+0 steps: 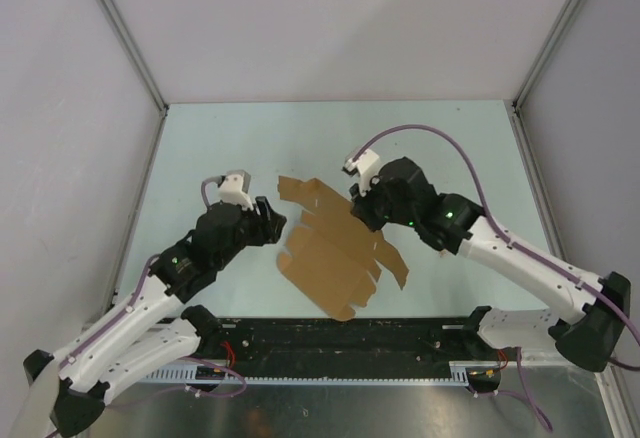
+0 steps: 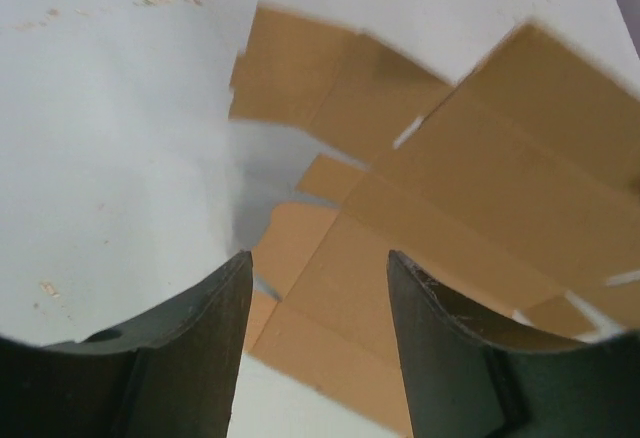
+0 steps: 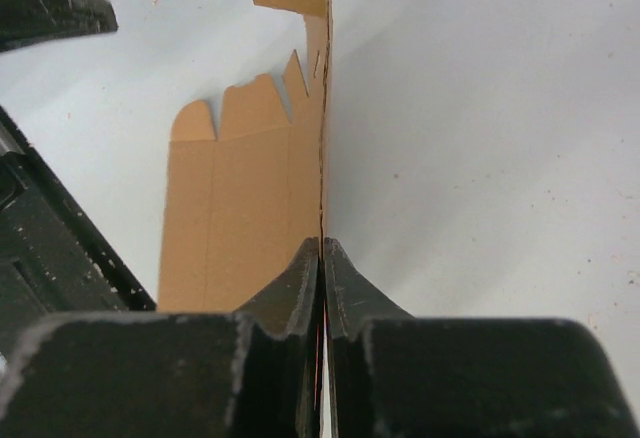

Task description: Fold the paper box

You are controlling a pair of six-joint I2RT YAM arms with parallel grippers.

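Observation:
The paper box is a flat brown die-cut sheet with flaps and creases, lying in the middle of the table and lifted along its right side. My right gripper is shut on that edge; in the right wrist view the fingertips pinch the thin cardboard, which stands on edge. My left gripper is open just left of the sheet. In the left wrist view its fingers straddle a corner of the cardboard without touching it.
A black rail with wiring runs along the near edge between the arm bases. White walls with metal posts close in the pale table on three sides. The rail also shows at the left of the right wrist view.

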